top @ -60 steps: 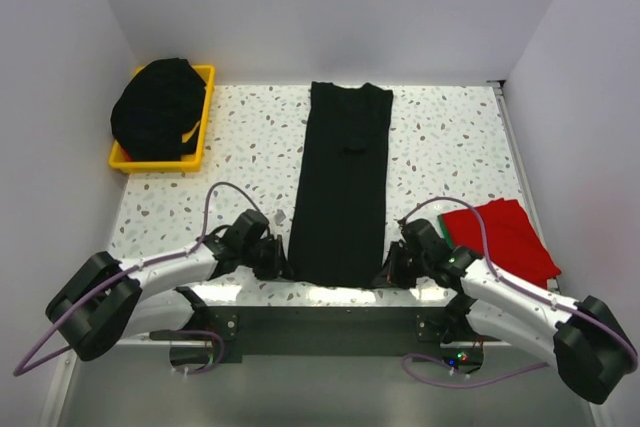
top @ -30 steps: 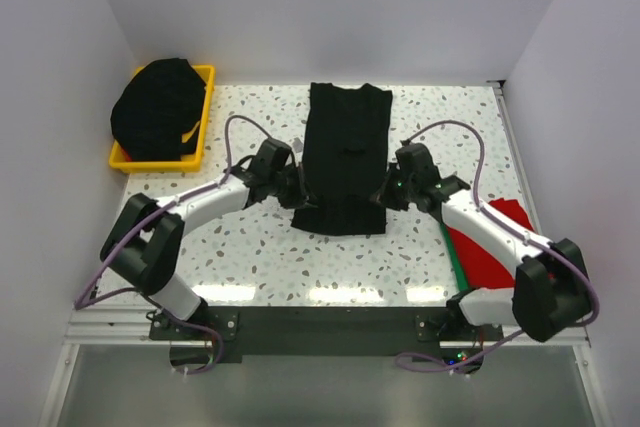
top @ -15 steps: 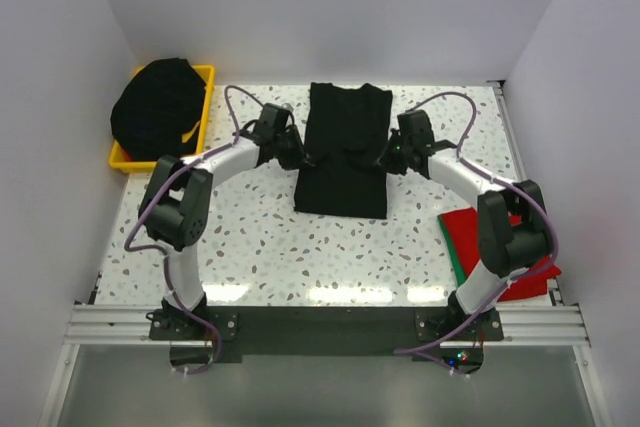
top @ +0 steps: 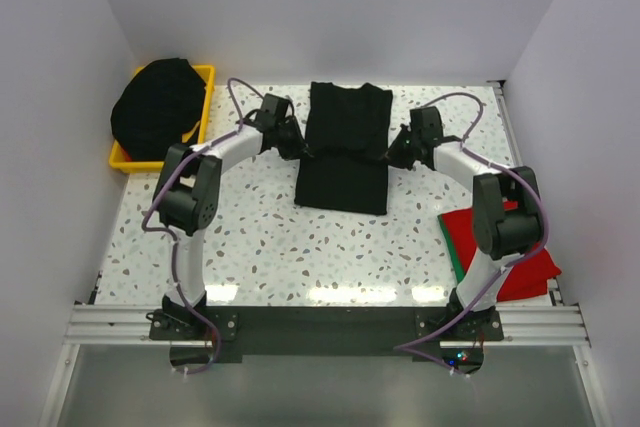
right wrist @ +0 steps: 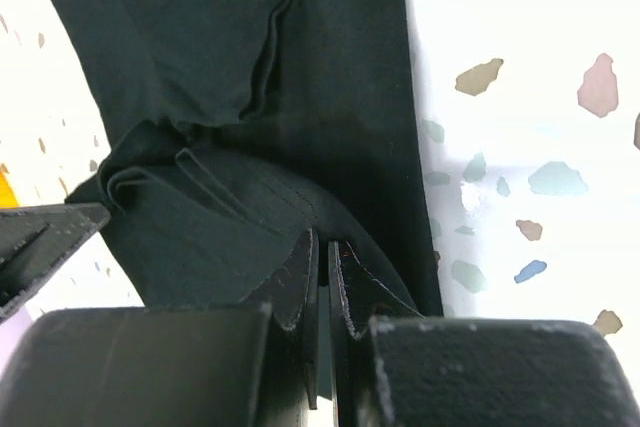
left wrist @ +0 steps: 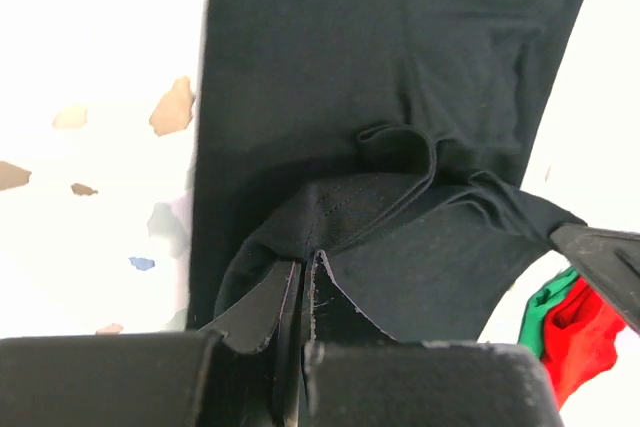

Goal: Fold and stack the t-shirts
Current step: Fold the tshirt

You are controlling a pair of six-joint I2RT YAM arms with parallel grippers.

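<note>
The right end effector [right wrist: 322, 252] pinches a fold of black t-shirt [right wrist: 200, 67].

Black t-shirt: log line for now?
step: fold | black t-shirt: hem doubled over body | left pincer: shut on hem | right pincer: shut on hem

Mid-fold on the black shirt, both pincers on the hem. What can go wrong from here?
1. The left pincer and right pincer pinch the black t-shirt only at their tips, so an edge may slip out.
2. The cloth between them is bunched into a ridge. Laid down like this, the fold would likely crease.
</note>
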